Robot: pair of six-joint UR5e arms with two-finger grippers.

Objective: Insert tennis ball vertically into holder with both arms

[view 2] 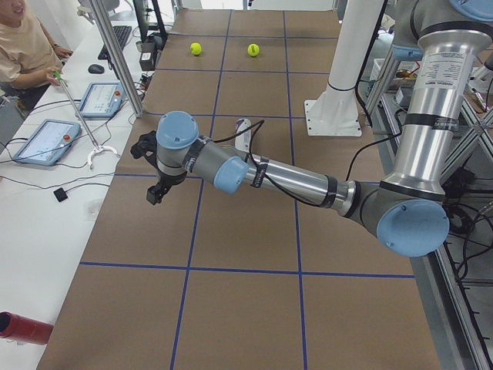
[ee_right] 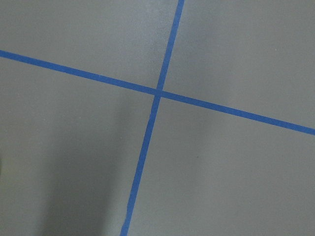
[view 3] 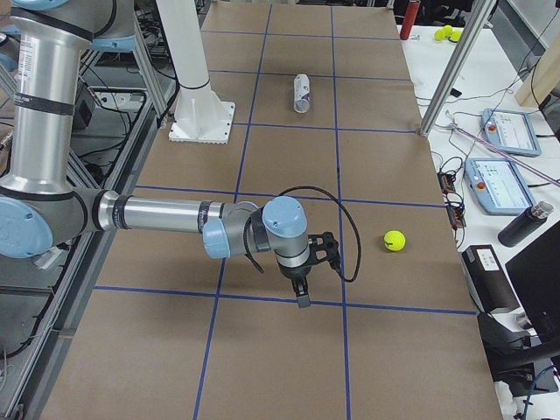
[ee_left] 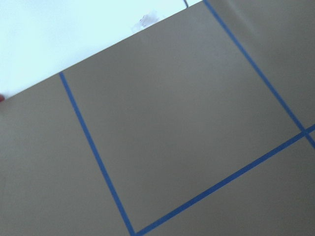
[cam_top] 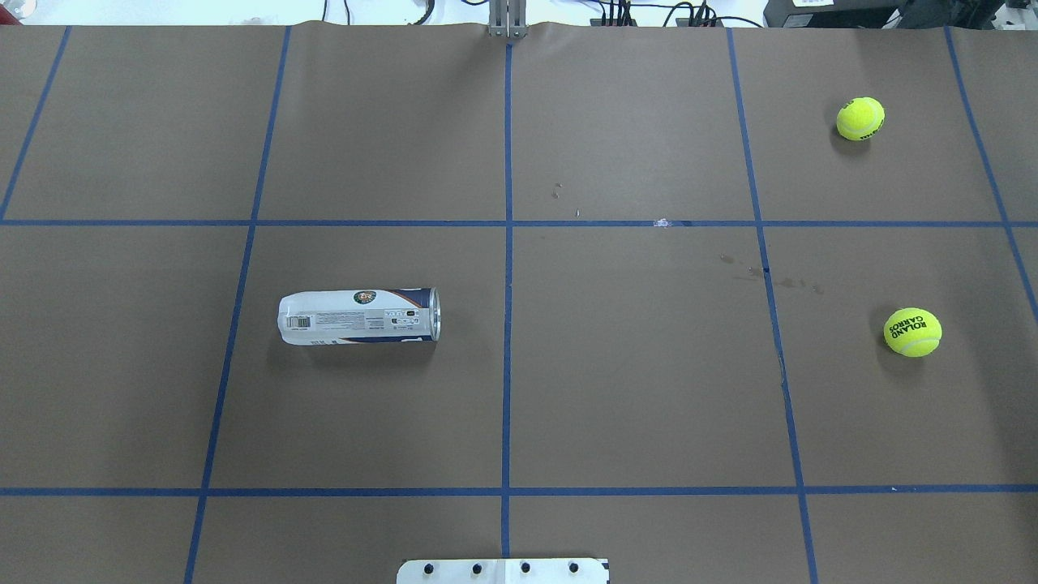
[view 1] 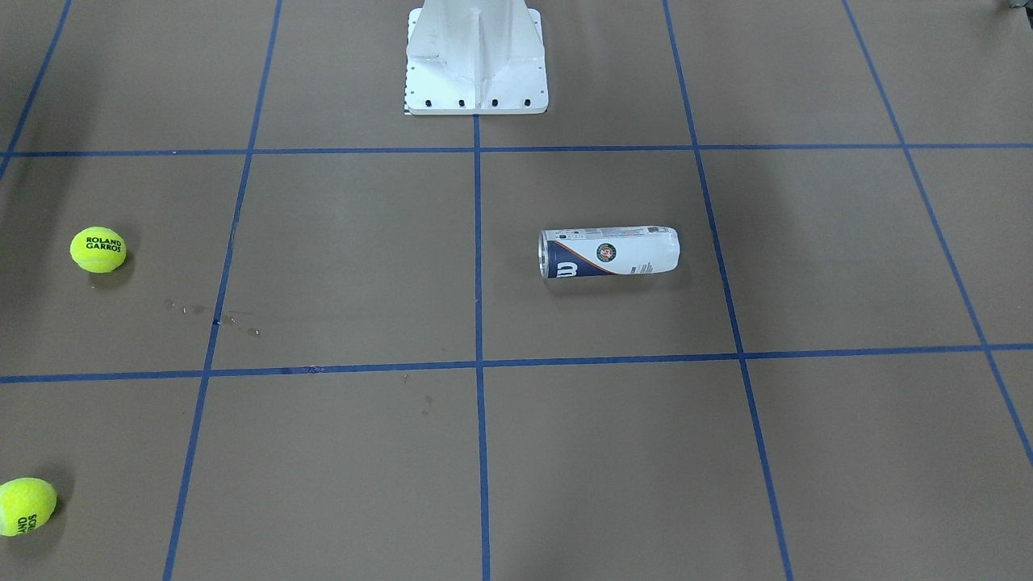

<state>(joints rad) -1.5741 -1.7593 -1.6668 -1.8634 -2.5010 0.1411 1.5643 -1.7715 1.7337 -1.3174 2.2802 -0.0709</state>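
The holder (view 1: 609, 252), a clear can with a white and navy label, lies on its side on the brown table. It also shows in the overhead view (cam_top: 359, 316) with its open metal rim toward the table's middle. Two yellow-green tennis balls lie on the robot's right side, one nearer (cam_top: 912, 332) (view 1: 98, 249) and one farther (cam_top: 860, 118) (view 1: 24, 506). The left gripper (view 2: 156, 193) hangs over the table's left end, well away from the holder (view 2: 243, 131). The right gripper (view 3: 304, 293) hangs over the right end, near a ball (view 3: 395, 240). Both grippers are open.
The white pedestal base (view 1: 476, 60) stands at the robot's side of the table. Blue tape lines grid the table. An operator (view 2: 23, 46), tablets (view 2: 46, 141) and a red bottle (view 2: 23, 327) are on a side bench; a metal post (view 3: 451, 74) stands at the middle of the long side opposite the base.
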